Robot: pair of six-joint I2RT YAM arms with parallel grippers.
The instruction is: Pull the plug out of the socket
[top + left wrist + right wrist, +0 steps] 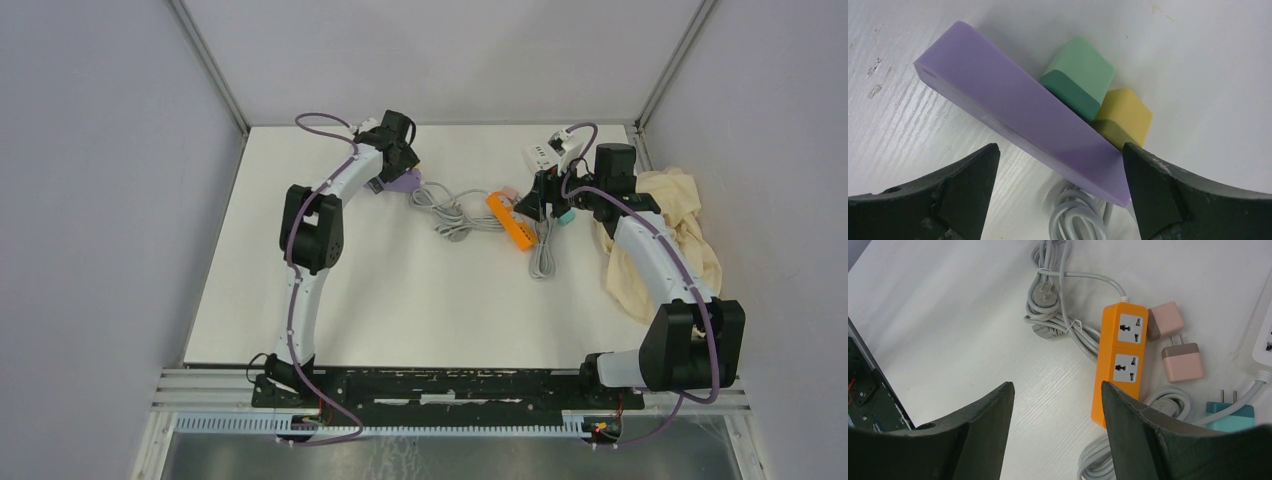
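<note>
- Left gripper [1059, 152]: fingers spread wide, gripping nothing. They straddle the near end of the purple power strip [1013, 110], which lies on the white table [430, 300], far left.
- Purple strip: green plug [1078, 75] and yellow plug [1125, 117] sit side by side, both seated in its far face. The right finger stands close beside the yellow one (contact cannot be told). A grey cord [1075, 220] is coiled below the strip.
- Step in hand, as I judge it: lining up open jaws on this strip before a pull; nothing is gripped yet.
- Next move calls for: closing on one plug body only, not the strip, then pulling straight out along the pins. The strip is loose, so it probably needs bracing or it will drag along.
- Centre: orange power strip [1120, 365], both sockets empty; two pink plugs [1183, 361] lie just beside it, out.
- Right gripper [1057, 390]: jaws apart, nothing between them, hovering high above the table just right of the orange strip. A teal plug [1230, 412] lies to its right.
</note>
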